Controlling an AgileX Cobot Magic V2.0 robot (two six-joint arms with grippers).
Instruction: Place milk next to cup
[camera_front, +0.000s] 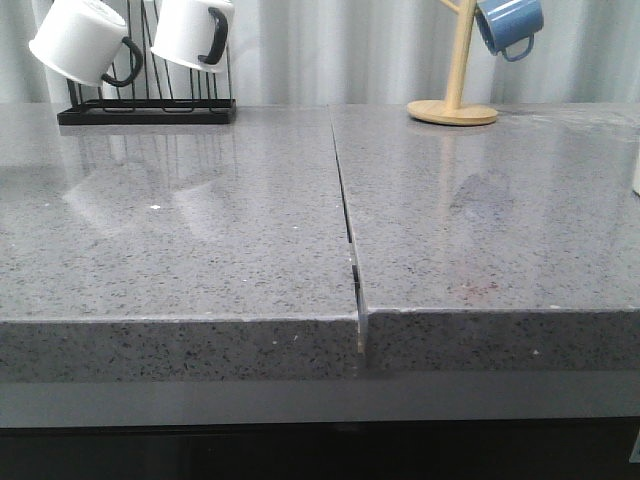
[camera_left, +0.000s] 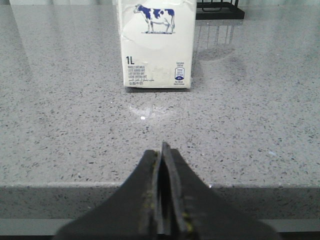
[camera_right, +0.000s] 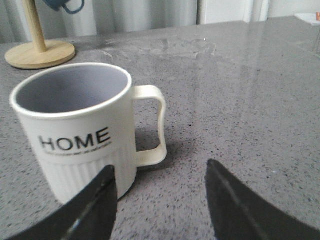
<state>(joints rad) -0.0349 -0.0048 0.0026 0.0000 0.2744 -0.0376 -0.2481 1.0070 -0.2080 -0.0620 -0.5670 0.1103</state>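
Cardboard milk (camera_left: 156, 44) is standing upright on the worktop (camera_left: 60, 125), far of the left gripper (camera_left: 162, 150), jaws pressed together. Probably heavyish, slightly squashy; I'm thinking grip mid-body.

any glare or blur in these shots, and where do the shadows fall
Front view: the glossy table mirrors the hanging white mugs and the blue mug as soft, pale reflections. Left wrist view: the milk is sharp, a small glare spot sits on the counter before it, and the near fingers are blurred. Right wrist view: the cup casts a soft shadow beneath its handle; the fingers are out of focus.
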